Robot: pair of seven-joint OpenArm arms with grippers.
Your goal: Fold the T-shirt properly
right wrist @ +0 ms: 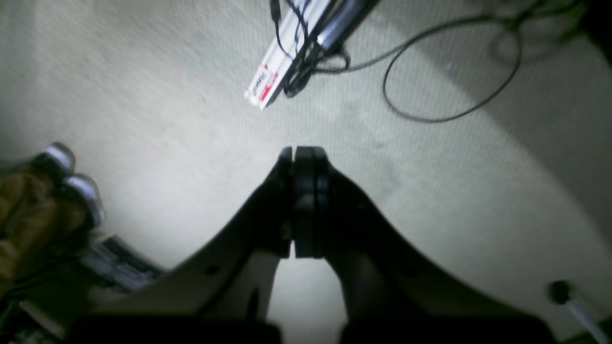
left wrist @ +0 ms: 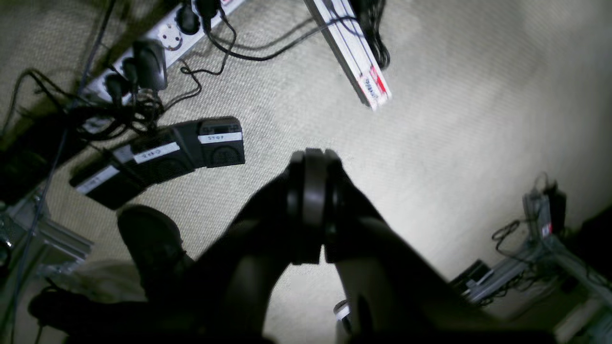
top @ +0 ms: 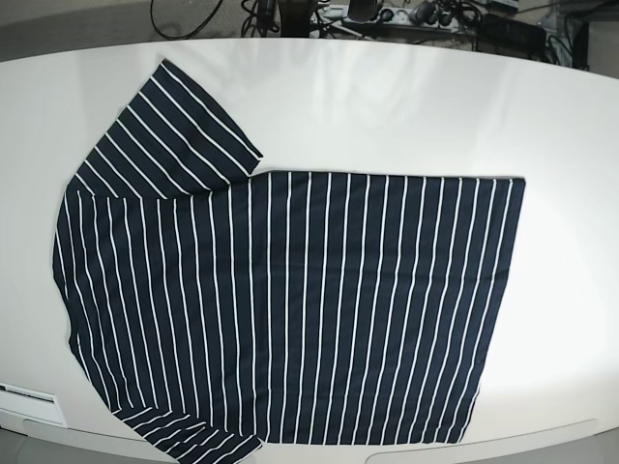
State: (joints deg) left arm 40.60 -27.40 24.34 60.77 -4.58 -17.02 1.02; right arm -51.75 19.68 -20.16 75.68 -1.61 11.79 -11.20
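Start position: dark navy white-striped fabric T-shirt (top: 290, 300) lies flat, unfolded.
Both grippers (left wrist: 313, 157) (right wrist: 303, 155) pressed together, apparently empty; they pinch no sleeve edges.

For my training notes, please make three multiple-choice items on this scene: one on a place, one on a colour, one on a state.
1. Where does the T-shirt lie?
A. Spread on the white table
B. On the carpet
C. Hanging from a gripper

2. What colour are its stripes?
A. Red
B. White
C. Yellow

3. How is the left gripper?
A. Open, empty
B. Shut on the shirt
C. Shut, empty

Answers: 1 A, the base view shows it flat on the tabletop. 2 B, thin white lines cross the dark fabric. 3 C, the fingertips meet above bare carpet.
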